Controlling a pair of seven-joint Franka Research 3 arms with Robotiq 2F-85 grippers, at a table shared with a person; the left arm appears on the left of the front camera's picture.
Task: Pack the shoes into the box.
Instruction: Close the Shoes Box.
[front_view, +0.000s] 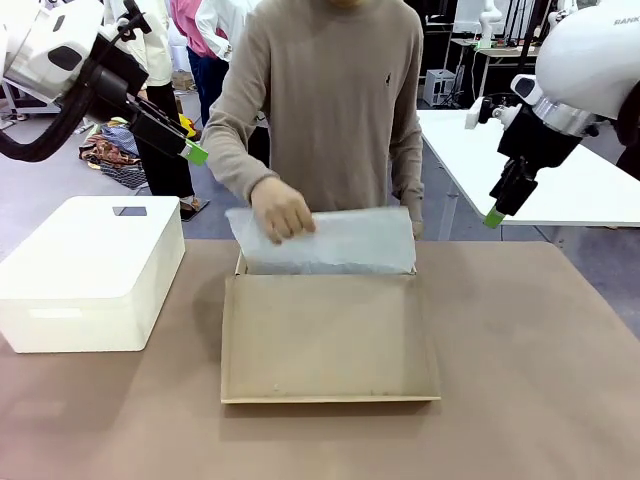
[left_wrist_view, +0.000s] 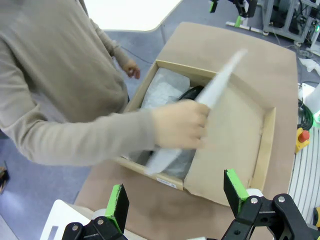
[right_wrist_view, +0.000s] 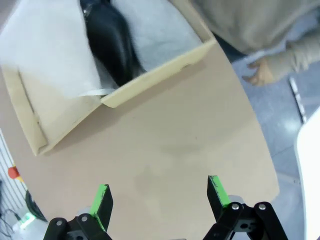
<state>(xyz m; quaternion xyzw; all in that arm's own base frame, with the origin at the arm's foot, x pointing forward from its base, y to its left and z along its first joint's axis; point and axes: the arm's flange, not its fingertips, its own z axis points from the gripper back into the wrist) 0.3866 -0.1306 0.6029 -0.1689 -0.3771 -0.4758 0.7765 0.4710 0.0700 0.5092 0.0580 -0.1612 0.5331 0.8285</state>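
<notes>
The shoes (right_wrist_view: 112, 45) are in the box (right_wrist_view: 160, 71), glossy black leather showing between sheets of white tissue (front_view: 340, 240). I can only make out one dark shape, so the second shoe is probably under the paper. The person's hand (front_view: 282, 210) is laying the tissue across them. The lid (front_view: 330, 340) lies open flat on the counter (front_view: 540, 380), toward the robot.

The left end effector (left_wrist_view: 176, 195) and right end effector (right_wrist_view: 160, 196) both hang high above the counter, fingers apart and holding nothing.

I'd judge the shoes stiff at sole and heel, slick and easily scuffed, so they are best taken across the heel. The tissue is flimsy and would tear. The lid looks light and stiff, so I'd lift it by its free front edge.
</notes>
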